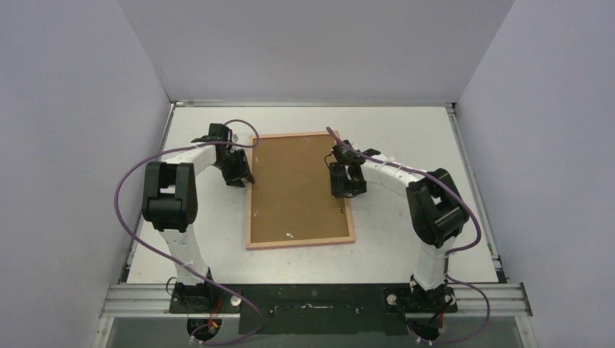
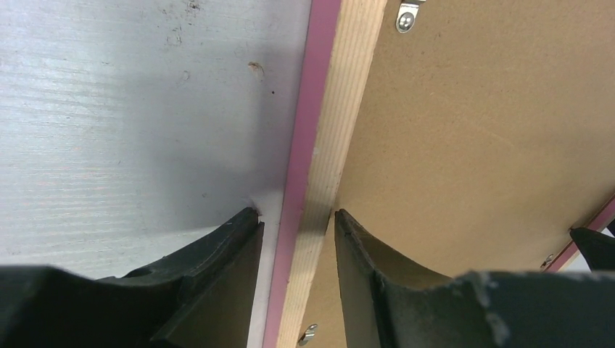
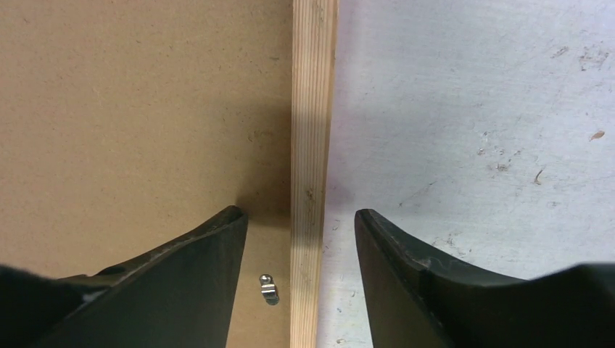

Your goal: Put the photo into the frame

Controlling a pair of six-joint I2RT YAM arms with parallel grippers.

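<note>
Frame [image 1: 301, 243] duty: straddling its left rail with left gripper [image 2: 297, 214], right rail with right gripper [image 3: 301, 212], leaving both jaws parted, pinching nothing, seeing backing board [image 1: 297, 188] under each inner finger.

the left arm [image 1: 180, 249] and right arm [image 1: 433, 264]: white links between bulky black joint housings. a purple cable [image 1: 118, 196] loops out behind each wrist. the left gripper [image 2: 296, 216] and right gripper [image 3: 299, 212] carry smooth black fingers, wedge-shaped, scuffed pale along the edges.
</note>
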